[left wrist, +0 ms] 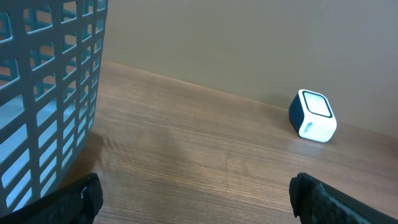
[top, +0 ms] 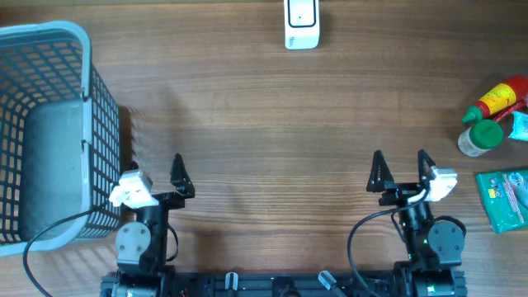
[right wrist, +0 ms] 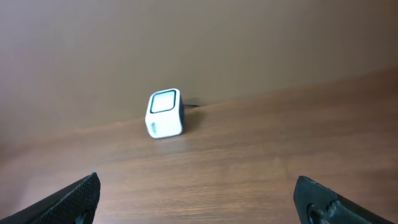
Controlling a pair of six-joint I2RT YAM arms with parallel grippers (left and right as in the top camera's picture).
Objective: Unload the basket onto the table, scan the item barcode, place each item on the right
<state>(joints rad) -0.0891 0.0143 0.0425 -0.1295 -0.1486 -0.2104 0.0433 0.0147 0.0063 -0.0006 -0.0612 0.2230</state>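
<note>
Scanner [top: 301, 25], basket [top: 104, 148], green packet [top: 505, 200], red bottle [top: 500, 97]: one of each.

readable text: none in any view | green packet [top: 505, 198]: has print on its front, too small to read | red bottle [top: 497, 99]: yellow label, letters cannot be made out | white scanner [top: 302, 23]: dark-framed window on its face, no word or number legible

Bare table [top: 272, 124] centre; basket [top: 89, 99] left, scanner [top: 302, 25] far edge, bottle [top: 497, 99] and packet [top: 505, 200] right.
</note>
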